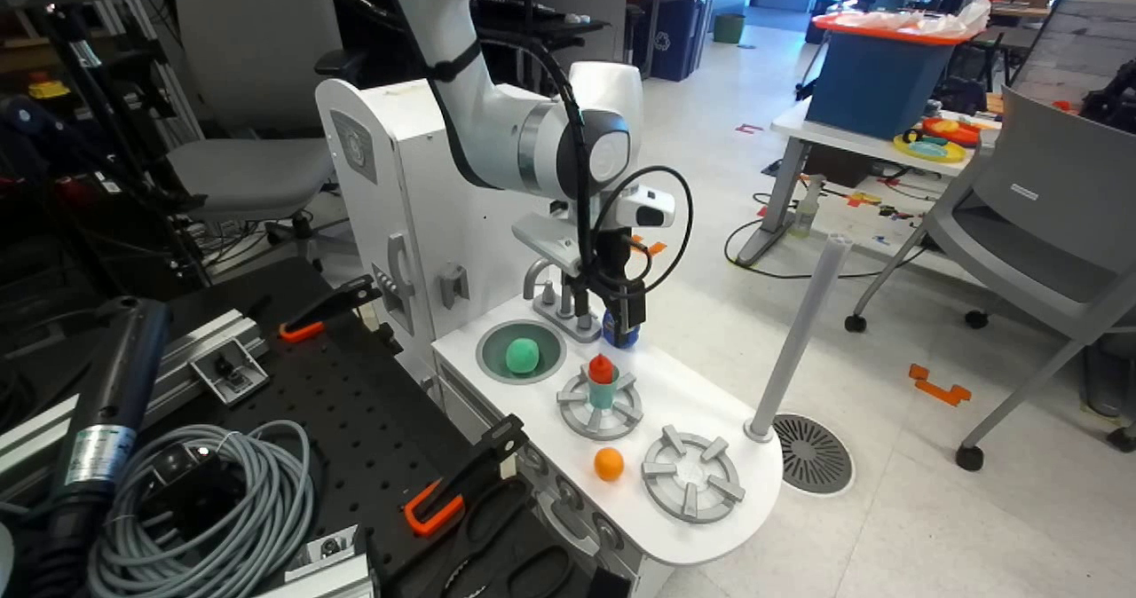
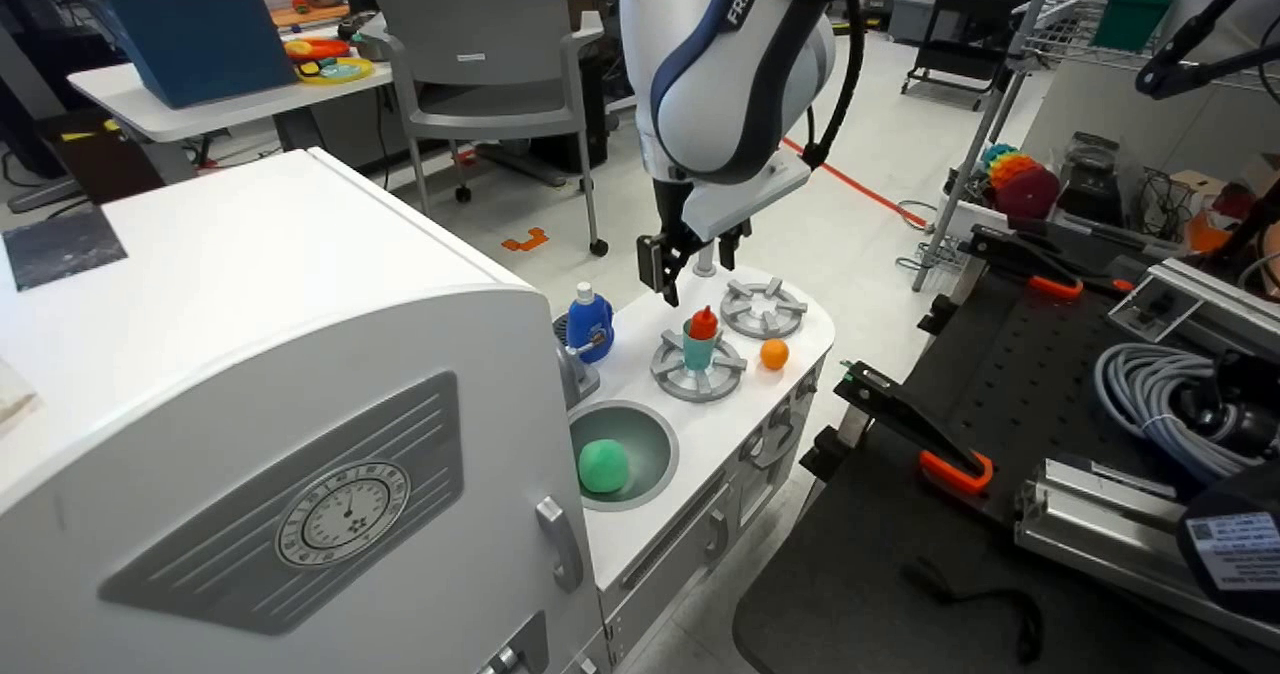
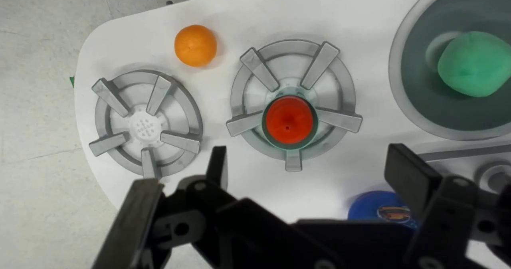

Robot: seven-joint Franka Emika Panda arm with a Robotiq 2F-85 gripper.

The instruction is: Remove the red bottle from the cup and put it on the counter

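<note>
The red bottle (image 1: 601, 369) stands upright in the teal cup (image 1: 602, 397), with its tip above the rim. Both show again in an exterior view: the bottle (image 2: 704, 324) and the cup (image 2: 697, 354). The cup stands on a grey burner on the white counter (image 1: 679, 391). From above, the wrist view shows the bottle's red top (image 3: 289, 119) inside the cup's rim (image 3: 290, 146). My gripper (image 3: 308, 157) is open and empty, above the counter. In the wrist view, the bottle and cup lie just beyond the fingertips, between them sideways. The bottle's lower part is hidden in the cup.
A blue bottle (image 2: 590, 326) stands at the counter's edge by the faucet, partly under my gripper in the wrist view. An orange ball (image 3: 195, 45) and another burner (image 3: 145, 127) are nearby. A green ball (image 3: 475, 63) lies in the sink (image 3: 399, 97). A grey post (image 1: 799, 336) rises from the counter.
</note>
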